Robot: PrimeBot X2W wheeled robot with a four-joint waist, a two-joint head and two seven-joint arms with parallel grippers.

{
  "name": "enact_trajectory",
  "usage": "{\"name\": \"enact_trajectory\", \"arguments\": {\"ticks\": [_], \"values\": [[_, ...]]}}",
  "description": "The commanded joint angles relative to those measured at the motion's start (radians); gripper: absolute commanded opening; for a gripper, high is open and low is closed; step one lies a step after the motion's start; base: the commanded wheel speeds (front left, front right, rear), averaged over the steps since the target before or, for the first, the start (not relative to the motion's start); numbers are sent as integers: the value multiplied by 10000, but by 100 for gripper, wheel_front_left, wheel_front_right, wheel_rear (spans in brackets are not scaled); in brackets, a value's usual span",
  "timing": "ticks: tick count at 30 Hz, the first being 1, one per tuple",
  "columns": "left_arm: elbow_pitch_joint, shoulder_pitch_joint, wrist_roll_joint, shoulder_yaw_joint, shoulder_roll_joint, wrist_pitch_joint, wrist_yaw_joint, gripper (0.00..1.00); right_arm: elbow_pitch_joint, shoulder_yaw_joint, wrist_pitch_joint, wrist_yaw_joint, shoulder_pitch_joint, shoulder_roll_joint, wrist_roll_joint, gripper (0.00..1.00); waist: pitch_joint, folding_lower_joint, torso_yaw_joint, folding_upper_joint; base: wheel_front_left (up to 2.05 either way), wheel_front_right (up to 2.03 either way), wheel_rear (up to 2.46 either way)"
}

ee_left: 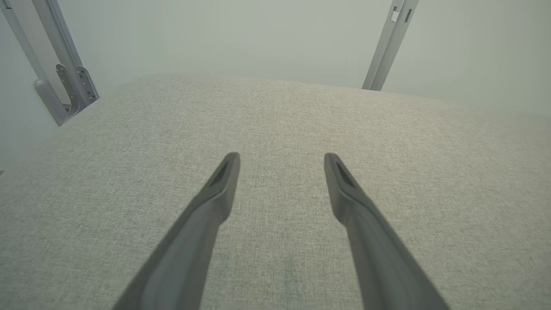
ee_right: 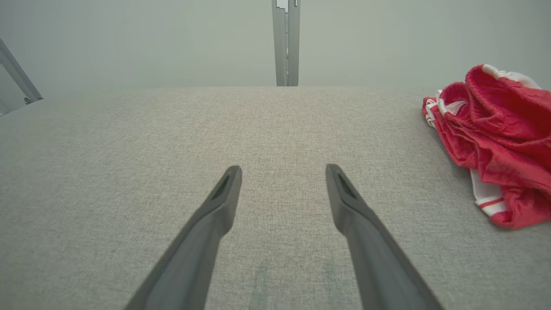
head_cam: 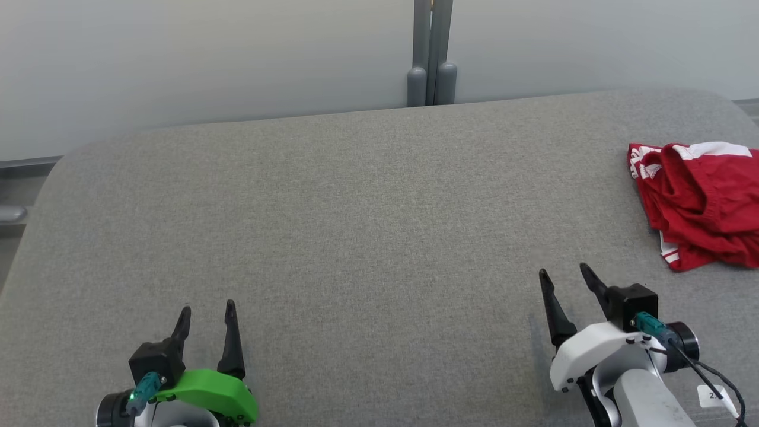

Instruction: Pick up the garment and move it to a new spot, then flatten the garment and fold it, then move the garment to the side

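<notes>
Two tools, two dark fingers each. Left tool point(head_cam: 208, 305) sits low left over the desk point(head_cam: 332, 213), green housing behind it, fingers apart, nothing between them; same in the left wrist view point(ee_left: 282, 156). Right tool point(head_cam: 563, 268) is low right on a white wrist, fingers also spread and holding nothing; right wrist view point(ee_right: 283, 167) confirms the gap.

One garment point(head_cam: 705, 201): red, white trim and stripes, crumpled in a loose heap with folds standing up, not flat. It lies at the desk's right edge, partly cut off by the frame, ahead and to the right of the right tool, clear of it. In the right wrist view point(ee_right: 499, 125) it's at the right, well apart from the fingertips.

Desk top is grey woven fabric with rounded corners. Two grey metal posts stand side by side behind the far edge against a pale wall.
</notes>
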Motion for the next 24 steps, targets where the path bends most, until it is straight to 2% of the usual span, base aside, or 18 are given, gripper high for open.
{"name": "enact_trajectory", "arguments": {"ticks": [1,16,17,24], "values": [[-39,-1,1,5,6,0,-4,100,-31,-1,0,0,-20,-4,5,100,0,0,-2,0,0,0,0],[-24,8,-11,49,14,1,-76,100,-23,36,-3,-1,-22,-9,11,100,7,0,-33,0,0,0,0],[107,125,0,2,-23,0,-48,0,115,34,2,0,183,29,0,0,8,0,-34,0,0,0,0],[458,232,-272,73,-56,124,-73,0,445,-69,149,0,418,84,284,0,7,0,-38,0,0,0,0]]}}
